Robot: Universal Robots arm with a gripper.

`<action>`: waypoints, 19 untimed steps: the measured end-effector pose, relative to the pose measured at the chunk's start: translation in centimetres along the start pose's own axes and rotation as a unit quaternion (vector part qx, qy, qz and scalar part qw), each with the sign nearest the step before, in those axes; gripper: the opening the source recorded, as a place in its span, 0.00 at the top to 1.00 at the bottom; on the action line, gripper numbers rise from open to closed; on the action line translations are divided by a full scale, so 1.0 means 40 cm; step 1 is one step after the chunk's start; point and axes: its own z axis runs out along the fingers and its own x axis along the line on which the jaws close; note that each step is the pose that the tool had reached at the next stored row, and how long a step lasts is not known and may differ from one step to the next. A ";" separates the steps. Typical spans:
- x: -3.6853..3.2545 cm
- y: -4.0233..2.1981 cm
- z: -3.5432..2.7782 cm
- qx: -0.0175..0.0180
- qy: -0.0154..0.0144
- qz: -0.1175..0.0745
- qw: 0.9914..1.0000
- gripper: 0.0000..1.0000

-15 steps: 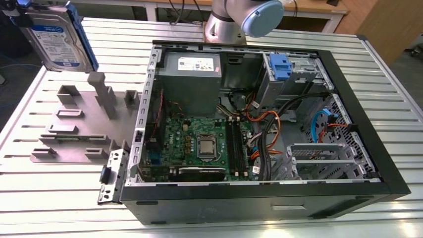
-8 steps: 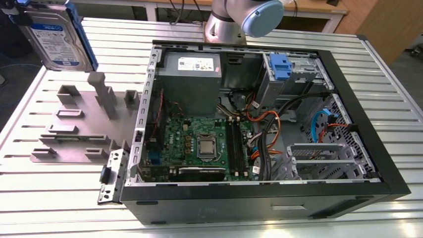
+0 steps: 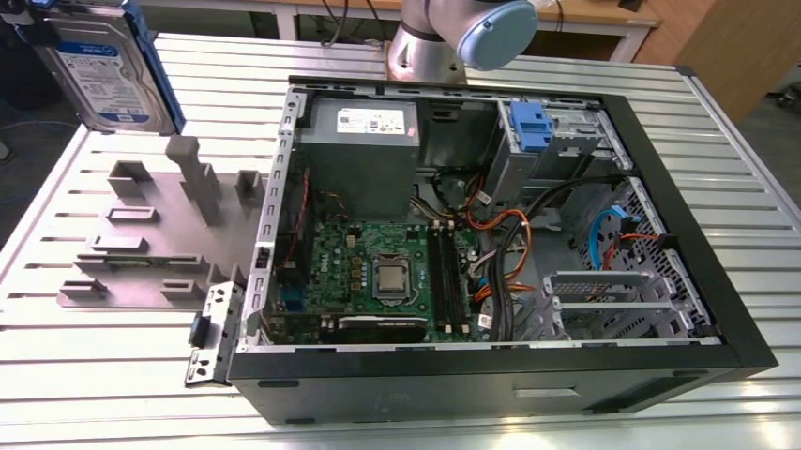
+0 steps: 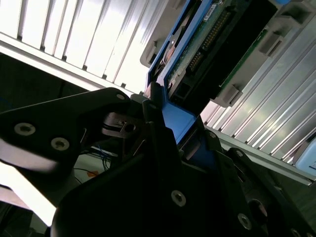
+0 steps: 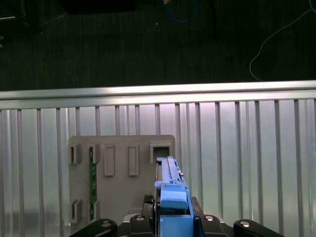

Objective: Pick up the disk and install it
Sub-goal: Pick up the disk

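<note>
grips the disk (image 3: 107, 67) by its blue carrier rail, with the fingers (image 4: 155, 128) of the gripper (image 5: 173, 219) pressed in on the rail from both sides. shows black finger metal tight against blue plastic in both wrist views.

hangs upright at the exterior view's upper left, with the blue-and-white label turned to the camera and the silver body framed in blue. sits raised above the grey holder block (image 3: 150, 234), apart from its posts, over the left end of the slatted metal desk (image 3: 100, 375).

looks straight down the disk (image 5: 173, 190) edge-on in the first wrist view, a narrow blue strip running from the gripper toward the holder block (image 5: 121, 168). ends near the square slot at the corner of that block. lies flat on the desk (image 5: 247, 163), with dark floor (image 5: 148, 44) past the desk edge.

shows the underside of the disk (image 4: 212, 44) in the second wrist view: green circuit board, a dark connector row, and the blue rail along the edge running into the gripper (image 4: 168, 136).

stands to the exterior view's right of the block: an open computer case (image 3: 701, 216), side panel off, motherboard and cables exposed. carries a blue latch (image 3: 531, 127) at the upper drive bay. rises behind the case at the far edge: the arm (image 3: 463, 37).
</note>
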 end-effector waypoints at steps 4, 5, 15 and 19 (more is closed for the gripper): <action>0.000 0.000 -0.003 0.000 0.000 0.000 1.000 0.64; 0.000 0.000 -0.003 0.000 0.000 0.000 1.000 0.64; 0.000 0.000 -0.008 0.000 0.000 0.000 1.000 0.64; 0.000 0.000 -0.010 0.000 0.000 0.000 1.000 0.64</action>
